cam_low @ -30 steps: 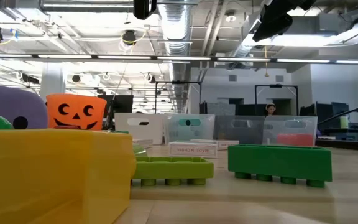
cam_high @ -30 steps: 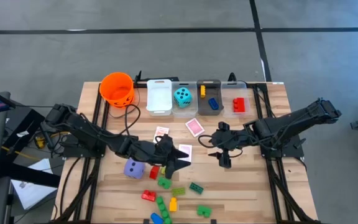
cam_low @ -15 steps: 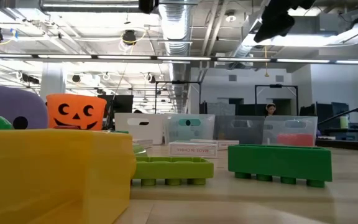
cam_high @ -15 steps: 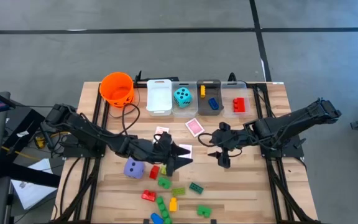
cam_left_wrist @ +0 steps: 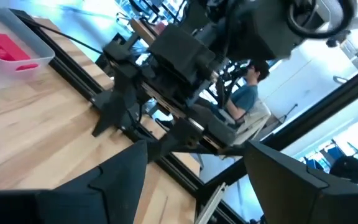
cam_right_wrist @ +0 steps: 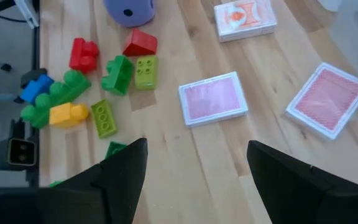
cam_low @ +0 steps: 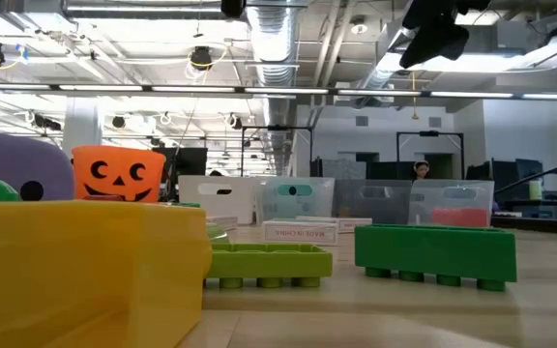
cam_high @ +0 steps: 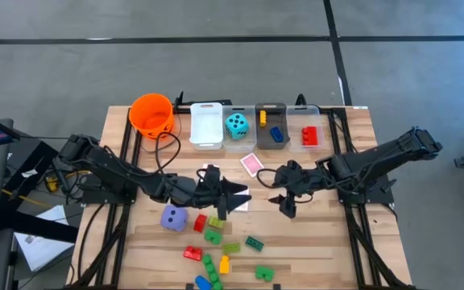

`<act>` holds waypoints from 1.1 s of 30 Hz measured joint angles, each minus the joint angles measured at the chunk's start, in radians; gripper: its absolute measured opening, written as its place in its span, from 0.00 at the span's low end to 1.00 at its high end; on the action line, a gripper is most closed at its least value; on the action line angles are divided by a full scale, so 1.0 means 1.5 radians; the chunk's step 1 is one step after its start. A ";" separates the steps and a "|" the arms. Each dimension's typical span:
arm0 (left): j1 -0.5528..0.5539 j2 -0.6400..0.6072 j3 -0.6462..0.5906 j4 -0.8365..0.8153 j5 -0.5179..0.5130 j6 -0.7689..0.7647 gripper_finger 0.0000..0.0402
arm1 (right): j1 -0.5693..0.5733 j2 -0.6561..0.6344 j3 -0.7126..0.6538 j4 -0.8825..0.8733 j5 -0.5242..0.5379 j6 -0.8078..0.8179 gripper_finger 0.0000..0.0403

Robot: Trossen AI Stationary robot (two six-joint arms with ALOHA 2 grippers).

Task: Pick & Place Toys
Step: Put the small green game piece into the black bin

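Note:
My left gripper (cam_high: 234, 197) hovers open over a pink-backed card (cam_high: 241, 198) at mid-table, pointing level toward the right arm, with nothing between its fingers (cam_left_wrist: 194, 149). My right gripper (cam_high: 284, 205) hangs open above bare wood, slanting down, also with nothing in it (cam_right_wrist: 196, 146). Two more cards (cam_right_wrist: 328, 107) (cam_right_wrist: 244, 18) lie flat farther back. A purple die (cam_high: 174, 218) rests near the left arm. Several bricks lie scattered toward the near edge, among them a red one (cam_high: 200, 222), a green one (cam_high: 213, 236) and a yellow one (cam_high: 224, 263).
Along the far edge stand an orange bucket (cam_high: 152, 114), a white bin (cam_high: 206, 125), a clear bin holding a teal die (cam_high: 236, 125), a dark bin (cam_high: 271, 138) with yellow and blue bricks, and a clear bin with a red brick (cam_high: 309, 135). A person sits beyond the table (cam_left_wrist: 247, 93).
My left gripper has tipped up toward level and turned a little above the card. My right gripper has rolled somewhat about its own pointing line while staying in place. The cards, the die and the bricks lie where they were.

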 joint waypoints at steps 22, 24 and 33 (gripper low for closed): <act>-0.001 0.000 0.000 0.016 0.032 0.002 0.65 | 0.232 0.015 0.001 0.070 0.330 0.232 0.67; -0.001 0.000 0.000 0.008 0.068 0.012 0.65 | 0.252 0.031 0.001 0.070 0.364 0.268 0.67; -0.001 0.001 0.000 -0.056 0.153 0.014 0.65 | 0.306 0.218 0.025 0.207 0.366 0.365 0.67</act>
